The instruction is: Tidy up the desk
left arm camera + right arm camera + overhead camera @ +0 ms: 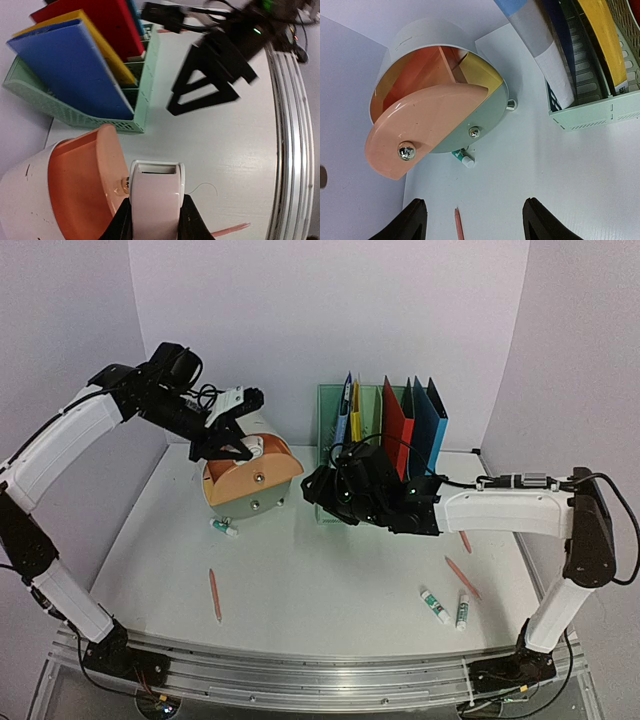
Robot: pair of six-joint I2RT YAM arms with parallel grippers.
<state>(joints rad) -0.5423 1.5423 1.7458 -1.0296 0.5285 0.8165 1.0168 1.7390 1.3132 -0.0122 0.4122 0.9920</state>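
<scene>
The desk (320,570) is a white tabletop with a silver rail (320,672) at the front. My left gripper (240,444) is shut on a small white dispenser (156,195) and holds it over the open peach tray (85,190) of a round swivel organizer (250,480). My right gripper (318,488) is open and empty, high over the desk to the right of the organizer (435,115), in front of the green file rack (385,430). Its open fingers (415,222) frame bare desk and a pink pencil (458,225).
A glue stick (224,527) lies against the organizer's base. A pink pencil (215,595) lies front left. Two glue sticks (434,605) (462,610) and two pink pencils (462,577) (465,540) lie front right. The rack holds several upright folders. Lilac walls enclose the desk.
</scene>
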